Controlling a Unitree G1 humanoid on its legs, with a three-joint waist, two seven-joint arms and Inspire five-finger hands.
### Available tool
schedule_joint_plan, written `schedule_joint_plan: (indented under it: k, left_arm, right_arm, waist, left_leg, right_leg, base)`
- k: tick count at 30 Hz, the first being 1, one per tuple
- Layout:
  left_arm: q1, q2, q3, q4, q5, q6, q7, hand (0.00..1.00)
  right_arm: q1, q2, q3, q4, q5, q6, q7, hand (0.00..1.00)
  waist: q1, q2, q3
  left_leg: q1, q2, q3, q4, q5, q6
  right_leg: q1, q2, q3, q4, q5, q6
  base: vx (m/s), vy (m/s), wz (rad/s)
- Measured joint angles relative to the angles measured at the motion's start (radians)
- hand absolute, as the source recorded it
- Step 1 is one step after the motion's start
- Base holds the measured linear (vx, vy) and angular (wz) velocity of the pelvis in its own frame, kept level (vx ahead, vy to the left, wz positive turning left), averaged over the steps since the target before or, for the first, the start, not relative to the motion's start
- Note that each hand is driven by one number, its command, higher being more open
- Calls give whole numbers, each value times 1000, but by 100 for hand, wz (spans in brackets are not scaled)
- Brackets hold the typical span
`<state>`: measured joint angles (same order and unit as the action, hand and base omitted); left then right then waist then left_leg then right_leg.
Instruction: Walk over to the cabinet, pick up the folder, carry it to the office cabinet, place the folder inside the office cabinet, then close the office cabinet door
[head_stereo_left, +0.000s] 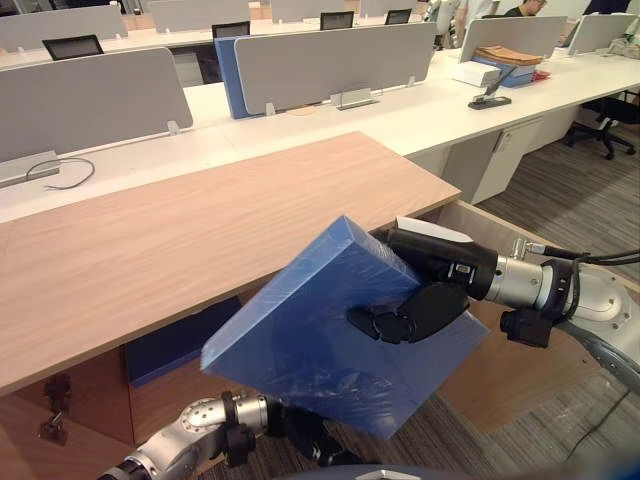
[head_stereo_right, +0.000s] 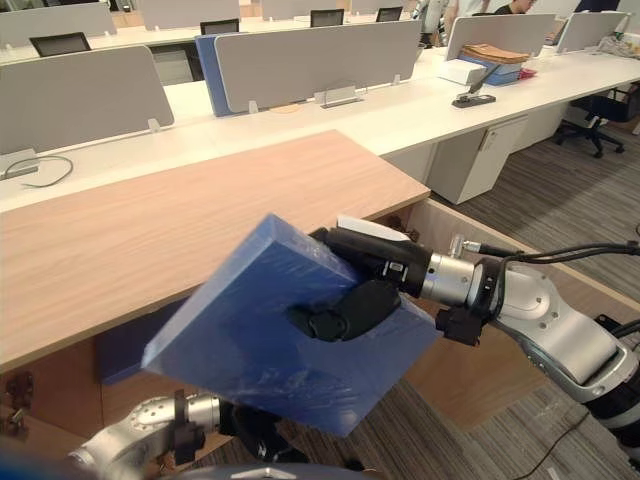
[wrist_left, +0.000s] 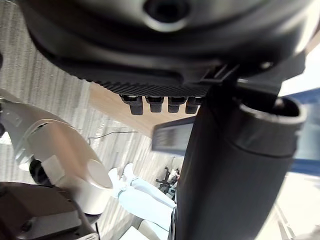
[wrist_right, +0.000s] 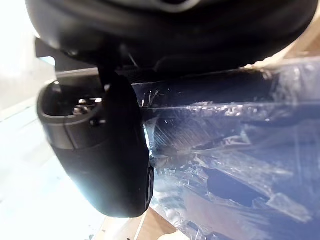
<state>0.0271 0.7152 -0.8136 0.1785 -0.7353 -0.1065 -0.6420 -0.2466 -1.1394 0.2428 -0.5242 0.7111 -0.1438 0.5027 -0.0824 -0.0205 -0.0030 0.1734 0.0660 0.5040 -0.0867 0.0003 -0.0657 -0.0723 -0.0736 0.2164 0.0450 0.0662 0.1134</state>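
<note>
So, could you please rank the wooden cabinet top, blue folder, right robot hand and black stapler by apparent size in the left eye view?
1. wooden cabinet top
2. blue folder
3. right robot hand
4. black stapler, though it is farthest from the camera.

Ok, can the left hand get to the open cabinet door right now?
Probably not. The door stands open on the right, and the tilted folder, gripped by the right hand, hangs between it and the left hand, which sits low under the folder.
</note>
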Motion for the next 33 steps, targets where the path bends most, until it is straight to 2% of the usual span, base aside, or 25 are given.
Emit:
schedule_joint_plan:
  k: [4,6,8,9,11,12,14,15,17,20,21,24,26,28,29,31,32,33]
  left_arm:
    - [2,-71,1,62,127,-2,38,100]
    - [20,-157,64,133,288,-3,73,100]
    - [48,-285,189,232,436,-19,119,100]
    - [53,-394,295,328,565,-41,182,100]
    - [48,-493,410,428,676,-52,262,100]
    - [34,-555,510,530,801,-63,376,100]
    - [33,-574,575,603,881,-66,463,100]
    - [38,-588,641,683,936,-66,534,100]
    - [52,-592,683,747,971,-43,594,100]
    - [90,-588,721,772,982,-19,639,100]
    - [89,-588,725,773,982,-18,647,100]
    - [80,-604,786,813,981,-13,675,100]
    - [66,-622,826,838,979,6,687,100]
    - [60,-634,830,841,980,17,692,100]
    - [47,-646,830,843,987,21,700,100]
    - [31,-656,828,846,1024,21,703,100]
    - [28,-658,823,846,1030,21,703,100]
    - [26,-658,822,846,1030,21,703,100]
  right_arm:
    - [-6,22,-99,-41,-15,-56,-5,0]
    - [9,81,-109,-53,-111,-66,-22,0]
    - [73,148,-109,-65,-237,-76,-41,0]
    - [136,198,-103,-61,-330,-78,-54,0]
    - [186,242,-69,-35,-426,-76,-67,0]
    - [230,278,-4,30,-545,-75,-82,0]
    - [262,299,58,113,-625,-76,-102,0]
    - [285,316,127,210,-710,-70,-127,0]
    - [285,313,207,313,-834,-60,-134,0]
    - [284,322,284,441,-985,-57,-132,0]
    - [279,332,293,472,-995,-58,-133,0]
    - [197,453,296,670,-1028,-46,-158,0]
    - [102,598,279,869,-1026,-2,-209,0]
    - [49,694,237,989,-1020,34,-241,0]
    - [2,777,171,1102,-981,61,-276,0]
    - [-38,830,115,1200,-803,93,-327,0]
    - [-70,890,38,1281,-635,108,-379,0]
    - [-79,908,17,1298,-561,116,-404,0]
  waist:
    - [-9,-1,0]
    - [-16,-2,0]
    - [-14,-5,2]
    - [-5,-8,4]
    - [0,-14,9]
    - [3,-17,19]
    - [5,-19,28]
    - [9,-17,34]
    - [17,-11,40]
    - [26,1,54]
    - [28,1,55]
    - [47,5,58]
    - [50,13,64]
    - [55,18,73]
    - [66,24,87]
    - [81,28,99]
    - [81,31,106]
    - [82,30,110]
  left_leg:
    - [-6,-3,8,0,0,0]
    - [-8,-3,9,0,0,0]
    - [-12,-3,10,1,0,0]
    - [-14,-4,10,1,0,0]
    - [-14,-3,9,1,-2,-1]
    - [-14,-2,7,3,-3,0]
    - [-14,-2,7,4,-4,0]
    - [-14,-3,6,4,-5,1]
    - [-14,-5,0,5,-6,3]
    - [-17,-8,-39,12,-8,5]
    - [-19,-8,-47,13,-8,5]
    - [-16,-6,-60,23,-8,5]
    - [-16,-6,-69,30,-8,5]
    - [-16,-7,-76,35,-8,5]
    - [-16,-8,-79,40,-7,5]
    - [-18,-10,-86,40,-6,7]
    - [-21,-12,-104,40,-4,9]
    - [-22,-12,-108,40,-4,9]
  right_leg:
    - [-13,0,8,3,2,3]
    - [-16,1,10,2,3,3]
    - [-20,1,11,0,4,3]
    - [-20,1,12,-3,7,4]
    - [-20,-1,12,-7,7,3]
    - [-19,-1,10,-7,8,3]
    - [-19,-2,10,-8,8,3]
    - [-18,-3,9,-11,8,3]
    - [-13,-6,4,-17,8,3]
    - [7,-18,-28,-30,6,6]
    - [10,-21,-36,-31,5,7]
    - [22,-23,-48,-31,4,6]
    - [22,-24,-51,-28,3,4]
    - [23,-26,-54,-24,3,3]
    - [24,-27,-54,-22,3,3]
    - [24,-30,-58,-22,4,2]
    - [28,-33,-72,-27,5,3]
    - [32,-33,-76,-30,5,3]
  base:
    - [-15,-2,-7]
    - [0,0,0]
    - [0,0,0]
    - [0,0,0]
    - [0,0,0]
    - [0,0,0]
    - [0,0,0]
    - [0,0,0]
    - [15,9,6]
    - [7,9,28]
    - [-11,5,37]
    - [-40,-3,12]
    - [-56,-7,3]
    - [-40,-2,4]
    - [-39,4,3]
    - [-23,6,9]
    - [-1,8,17]
    - [4,12,23]
